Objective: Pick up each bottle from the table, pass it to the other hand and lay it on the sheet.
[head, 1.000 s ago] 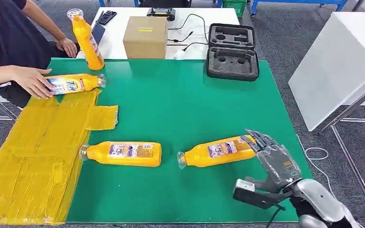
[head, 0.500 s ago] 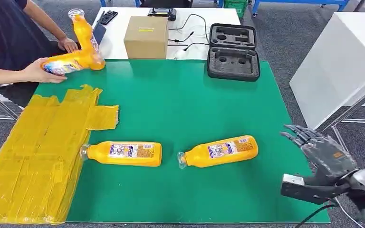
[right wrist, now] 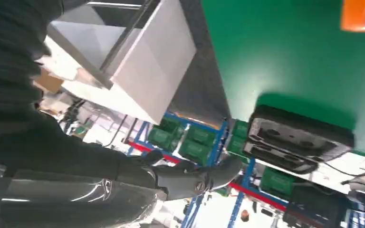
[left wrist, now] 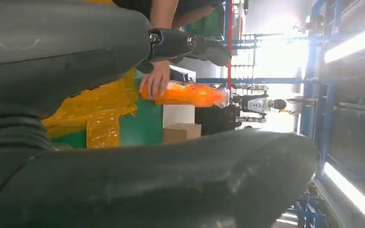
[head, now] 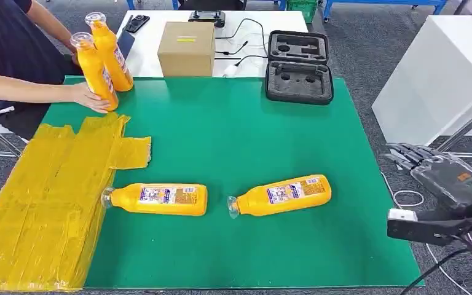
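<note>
The robot's right hand (head: 445, 178) is hovering spread and empty beyond the green table mat's (head: 239, 135) edge, two yellow plastic bottles (head: 279, 195) lying nearby

Place: robotics lab or test workshop
Worktop (head: 233, 123): green mat, taped yellow sheet (head: 43, 203)
Bench gear: foam-lined equipment case (head: 299, 58), cardboard box (head: 187, 48), loose cables (head: 246, 43)
Surroundings: blue metal racks (right wrist: 204, 190) with green crates (right wrist: 192, 145), grey floor
</note>
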Controlling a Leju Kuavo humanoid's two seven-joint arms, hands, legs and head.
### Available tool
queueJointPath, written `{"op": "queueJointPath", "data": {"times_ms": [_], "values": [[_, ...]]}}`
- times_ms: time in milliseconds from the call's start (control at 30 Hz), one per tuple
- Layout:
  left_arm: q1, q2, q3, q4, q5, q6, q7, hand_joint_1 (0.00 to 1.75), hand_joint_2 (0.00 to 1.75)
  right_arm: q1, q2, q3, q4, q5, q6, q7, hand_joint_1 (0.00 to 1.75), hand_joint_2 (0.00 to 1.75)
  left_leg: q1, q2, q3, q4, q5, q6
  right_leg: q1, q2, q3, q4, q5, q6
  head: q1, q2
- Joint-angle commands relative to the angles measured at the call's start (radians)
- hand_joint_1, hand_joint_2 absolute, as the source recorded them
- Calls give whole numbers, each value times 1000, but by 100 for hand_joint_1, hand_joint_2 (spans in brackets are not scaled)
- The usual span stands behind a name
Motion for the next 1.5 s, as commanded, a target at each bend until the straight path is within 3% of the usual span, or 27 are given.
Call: {"op": "queueJointPath", "data": {"times_ms": [33, 100, 267, 467, 633, 767, 933, 1033, 1133, 1500], "values": [[-10, -9, -28, 34, -6, 8, 10, 0, 0, -278, 126, 422, 200, 59, -24, 20, 0, 175, 4, 0, 6, -3, 0, -3, 4, -1, 7, -6, 2, -1, 1, 0], [18, -10, -17, 16, -4, 17, 7, 0, 0, -328, 141, 485, 236, 62, -19, 6, 0, 175, 3, 1, 7, -5, 0, -5, 3, 0, 8, -6, 1, -2, 0, 0], [63, -28, 0, -37, -3, 34, 3, 0, 0, -536, 277, 722, 395, 115, -24, 5, 0, 175, 5, 7, 8, -5, -1, -4, 4, 5, 9, -7, 3, -2, 0, 0], [96, -85, 34, -95, -18, 56, 14, 0, 0, -672, 407, 863, 535, 128, -29, 15, 0, 175, 6, 8, 7, -5, 0, -5, 5, 6, 8, -7, 3, -2, 0, 0], [114, -115, 57, -110, -25, 56, 22, 0, 0, -779, 427, 940, 588, 102, 5, 11, 0, 175, 3, 4, 3, -2, 0, -3, 2, 3, 4, -2, 1, -1, 0, 0], [113, -122, 60, -109, -28, 52, 26, 0, 0, -804, 435, 957, 602, 92, 6, 14, 0, 175, 3, 2, 3, -2, 0, -3, 2, 2, 4, -2, 1, -1, 0, 0], [129, -142, 89, -120, -32, 53, 28, 0, 0, -958, 456, 1097, 700, 28, 36, 6, 0, 175, 3, 3, 3, -1, -1, -4, 2, 2, 4, -1, 1, -1, 0, 0], [137, -139, 114, -129, -21, 54, 30, 0, 0, -1026, 513, 1169, 772, 4, 50, 11, 0, 175, 4, 6, 3, -2, -1, -5, 3, 5, 5, -1, 1, -2, 0, 0], [128, -137, 127, -124, -8, 57, 35, 0, 0, -1066, 539, 1213, 829, -17, 58, 17, 0, 175, 5, 6, 5, -2, -1, -6, 4, 4, 6, -2, 1, -3, 1, 0], [122, -142, 116, -121, -8, 61, 39, 0, 0, -1067, 508, 1256, 822, -63, 53, 30, 0, 175, 3, -2, 0, -1, 0, -3, 2, -2, 3, 0, 0, -1, 0, 0]]}}
